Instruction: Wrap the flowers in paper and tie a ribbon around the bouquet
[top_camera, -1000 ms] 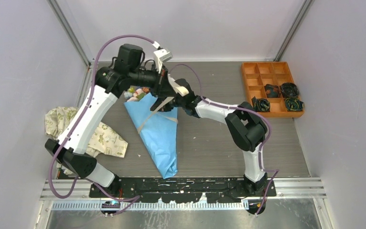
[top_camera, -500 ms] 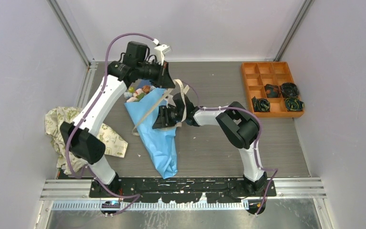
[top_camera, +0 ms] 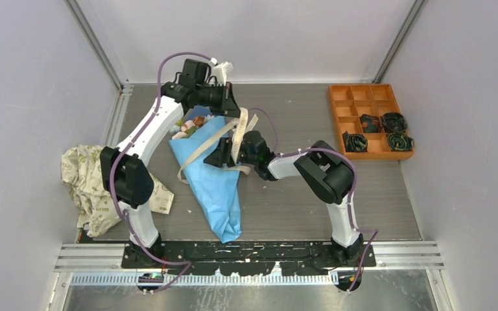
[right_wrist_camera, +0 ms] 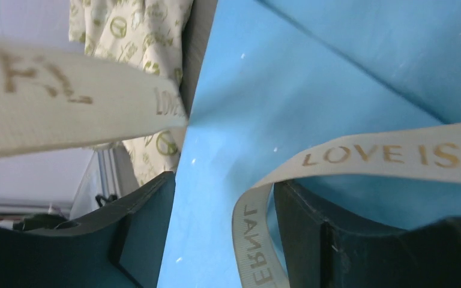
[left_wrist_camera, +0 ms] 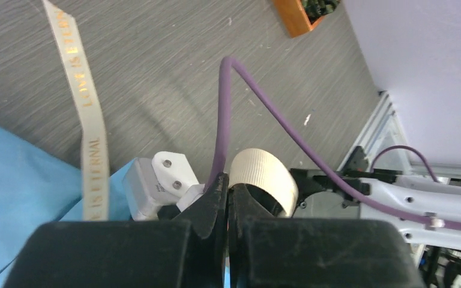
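Two wide-spread jaws mark the right gripper (top_camera: 222, 157), gripping nothing; it hovers low over the bouquet (top_camera: 217, 188), whose blue paper (right_wrist_camera: 336, 72) fills the space under its fingers (right_wrist_camera: 318, 234); one strand of ribbon (right_wrist_camera: 390, 153) droops loose between those fingers, probably left free so a loop can form; farther off, the left gripper (left_wrist_camera: 227, 198) is shut tight near the flowers (top_camera: 188, 126), the ribbon curving slack beside it; whether it pinches the band I cannot tell.

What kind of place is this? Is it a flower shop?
Probably a robot test booth, not a shop: a left arm and right arm bolted to the table, plain walls close around, and one bouquet.
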Controlling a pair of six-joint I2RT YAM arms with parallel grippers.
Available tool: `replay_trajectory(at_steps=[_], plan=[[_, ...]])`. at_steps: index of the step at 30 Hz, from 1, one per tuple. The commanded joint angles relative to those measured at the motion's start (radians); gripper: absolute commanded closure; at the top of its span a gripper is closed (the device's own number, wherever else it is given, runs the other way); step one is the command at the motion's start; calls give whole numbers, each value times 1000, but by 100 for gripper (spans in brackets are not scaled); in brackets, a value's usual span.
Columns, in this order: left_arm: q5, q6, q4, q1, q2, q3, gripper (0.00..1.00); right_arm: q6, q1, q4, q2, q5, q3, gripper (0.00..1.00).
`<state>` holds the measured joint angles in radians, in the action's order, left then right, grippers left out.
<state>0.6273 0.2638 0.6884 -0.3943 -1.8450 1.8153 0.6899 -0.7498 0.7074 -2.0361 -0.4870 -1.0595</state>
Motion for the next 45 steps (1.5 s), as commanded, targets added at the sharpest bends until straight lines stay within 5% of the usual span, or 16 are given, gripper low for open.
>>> replay_trajectory(at_steps=[1,8,16,39,45], plan=[[65,138,-77,0,-35,29,100,29,-12,297,-11,238,-7,33],[45,302,-193,22,-29,-28,100,59,-13,427,-29,296,1,35],[187,477,-269,62,-12,-167,100,19,-14,461,-3,199,69,35],[140,419,-328,55,-39,-379,100,-65,-24,379,134,190,221,33],[45,293,-326,34,-34,-398,100,-64,-22,348,147,183,227,33]])
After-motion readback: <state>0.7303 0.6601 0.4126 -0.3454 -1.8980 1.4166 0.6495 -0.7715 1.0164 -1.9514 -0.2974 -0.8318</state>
